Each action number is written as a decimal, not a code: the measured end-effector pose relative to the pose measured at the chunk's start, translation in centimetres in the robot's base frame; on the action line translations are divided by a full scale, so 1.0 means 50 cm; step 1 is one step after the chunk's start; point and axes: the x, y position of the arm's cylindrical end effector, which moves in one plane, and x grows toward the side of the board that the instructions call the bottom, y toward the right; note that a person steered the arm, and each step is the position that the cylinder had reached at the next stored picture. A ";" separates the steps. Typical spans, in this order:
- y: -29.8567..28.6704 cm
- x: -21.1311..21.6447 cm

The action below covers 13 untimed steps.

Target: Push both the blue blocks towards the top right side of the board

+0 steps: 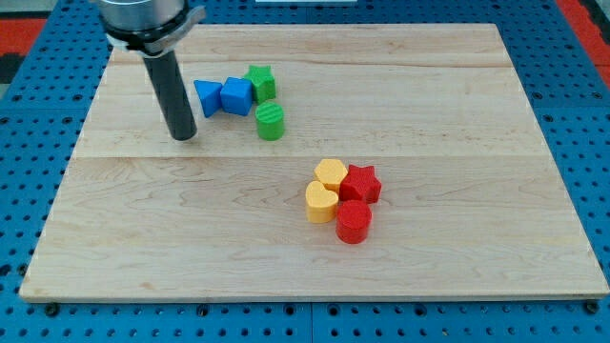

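Blocks first, since we see no containers on the board point(457, 114), so nothing sits in anything. Count: 8 blocks total, 2 of each colour. Blue x2: blue triangular block point(206, 97) and blue cube-ish block point(237, 95), touching each other, near the board's top-left corner, a bit in from the top edge. Green x2: green star block point(260, 82) touching the blue cube-ish block on its right, and green cylinder point(271, 122) just below that pair, v. close but we can't tell if it touches. Yellow x2: yellow hexagonal block point(331, 175) and yellow heart-like block point(321, 201). Red x2: red star block point(361, 183) and red cylinder point(353, 222). Those 4 are packed tight in one cluster, approx. mid-board, towards the bottom edge and well apart from the blue/green group.

No brands, labels or writing readable anywhere.

Our end effector is a plain dark rod w/ no jaws, so it grasps nothing and has nothing to clench or release. My tip point(183, 138) rests on the wood just left of and slightly below the blue triangular block, near it but w/ a small gap, not touching. Both blue blocks lie at the top-left part of the board, far from the top-right corner. Blue perforated bench point(29, 143) shows around the board.
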 end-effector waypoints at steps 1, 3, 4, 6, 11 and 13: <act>-0.027 -0.023; -0.028 -0.039; -0.053 -0.086; 0.151 -0.104; 0.542 -0.127; 0.284 -0.084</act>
